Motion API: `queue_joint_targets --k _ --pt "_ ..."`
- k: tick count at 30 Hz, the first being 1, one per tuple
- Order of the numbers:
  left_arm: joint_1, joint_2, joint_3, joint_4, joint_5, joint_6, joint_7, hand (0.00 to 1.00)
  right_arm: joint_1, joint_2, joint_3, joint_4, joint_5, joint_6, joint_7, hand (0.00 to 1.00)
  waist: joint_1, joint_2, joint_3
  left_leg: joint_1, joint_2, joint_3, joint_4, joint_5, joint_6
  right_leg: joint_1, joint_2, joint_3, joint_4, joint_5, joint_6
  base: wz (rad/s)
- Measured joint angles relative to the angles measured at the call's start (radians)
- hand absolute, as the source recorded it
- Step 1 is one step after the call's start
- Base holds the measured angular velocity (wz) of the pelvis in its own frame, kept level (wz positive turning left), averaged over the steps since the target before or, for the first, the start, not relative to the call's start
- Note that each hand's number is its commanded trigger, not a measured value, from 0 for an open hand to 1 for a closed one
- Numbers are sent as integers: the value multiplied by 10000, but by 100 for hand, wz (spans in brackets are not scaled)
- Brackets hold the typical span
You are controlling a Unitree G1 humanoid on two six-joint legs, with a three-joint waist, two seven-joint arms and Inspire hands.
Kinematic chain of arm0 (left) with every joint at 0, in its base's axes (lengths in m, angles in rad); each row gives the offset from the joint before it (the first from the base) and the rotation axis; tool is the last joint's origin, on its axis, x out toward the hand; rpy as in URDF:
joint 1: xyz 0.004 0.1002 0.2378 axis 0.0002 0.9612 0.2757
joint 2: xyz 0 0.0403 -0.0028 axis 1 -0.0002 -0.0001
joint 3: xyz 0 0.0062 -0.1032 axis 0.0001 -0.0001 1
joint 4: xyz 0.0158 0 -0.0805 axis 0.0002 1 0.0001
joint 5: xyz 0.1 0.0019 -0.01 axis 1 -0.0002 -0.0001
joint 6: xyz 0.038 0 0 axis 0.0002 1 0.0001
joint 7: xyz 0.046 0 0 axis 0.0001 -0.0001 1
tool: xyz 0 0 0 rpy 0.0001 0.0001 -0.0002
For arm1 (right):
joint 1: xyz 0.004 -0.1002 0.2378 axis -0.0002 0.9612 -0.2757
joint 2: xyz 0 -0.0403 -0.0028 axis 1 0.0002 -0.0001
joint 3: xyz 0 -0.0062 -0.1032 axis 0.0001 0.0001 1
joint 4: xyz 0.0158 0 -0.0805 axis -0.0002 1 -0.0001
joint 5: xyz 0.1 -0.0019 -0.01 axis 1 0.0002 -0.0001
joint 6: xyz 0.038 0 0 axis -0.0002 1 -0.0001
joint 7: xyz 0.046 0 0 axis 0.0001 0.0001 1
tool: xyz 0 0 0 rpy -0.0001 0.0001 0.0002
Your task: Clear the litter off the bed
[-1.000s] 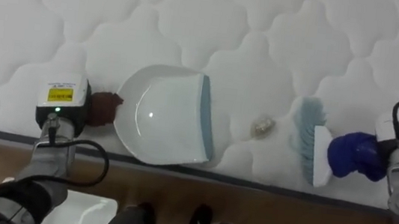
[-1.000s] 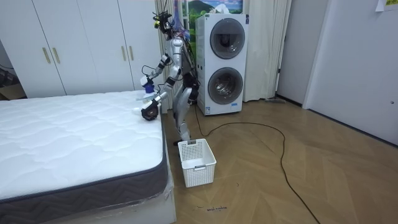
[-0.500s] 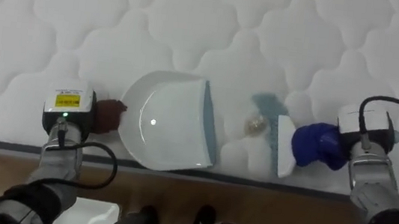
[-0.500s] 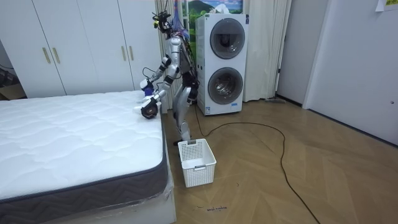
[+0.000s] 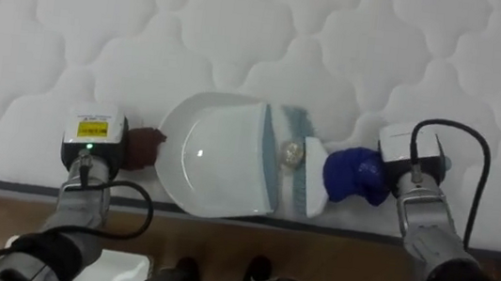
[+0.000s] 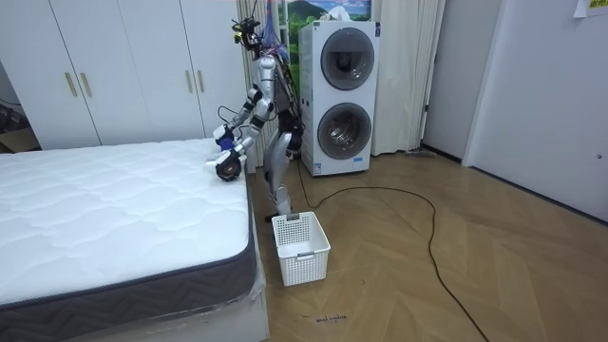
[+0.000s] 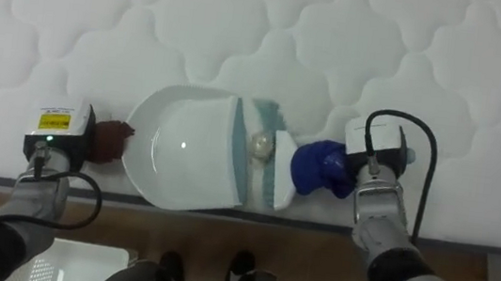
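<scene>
Crumpled scrap at the lip of the dustpan, near the mattress edge.
Grip: brush clamped in right hand, dustpan held by left hand; best finished with lip pressed flat and one short, low stroke.

left hand grips dustpan | right hand holds brush | small ball at dustpan lip
</scene>
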Motion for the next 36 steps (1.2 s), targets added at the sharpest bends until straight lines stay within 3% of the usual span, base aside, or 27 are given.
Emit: queue_joint_targets --k 4,9,14,20,29,36 --pt "-9 6 5 -18 7 -4 8 100 -1 -4 34 -126 3 -95 -12 100 12 2 -1 -52 4 7 2 2 2 -46 1 -9 -10 0 1 0" --pt "-27 58 -40 -52 7 -236 19 100 -4 -88 56 238 278 -619 -726 100 63 48 20 -56 9 -30 38 76 25 2 0 -26 9 1 4 0" --pt "-246 258 -240 -82 4 -650 64 100 -56 -307 56 732 908 -1206 -1571 100 70 218 108 -195 -1 -116 60 74 28 -94 -47 -102 -1 -9 26 5" --pt "-623 501 -423 12 -7 -1058 65 100 -186 -630 81 965 1185 -1604 -2208 100 39 401 205 -511 -2 -121 298 80 55 -430 -174 -106 353 -62 26 2" --pt "-944 507 -813 225 -2 -1169 -11 100 -228 -687 373 1212 1861 -1694 -2585 100 41 448 232 -492 -11 -105 507 3 159 -438 -228 -50 550 -144 49 1" --pt "-1066 271 -797 439 -7 -987 -297 100 -260 -564 351 1361 2251 -1559 -2682 100 17 531 250 -458 -122 -117 447 5 160 -471 -346 -61 720 -204 39 2"
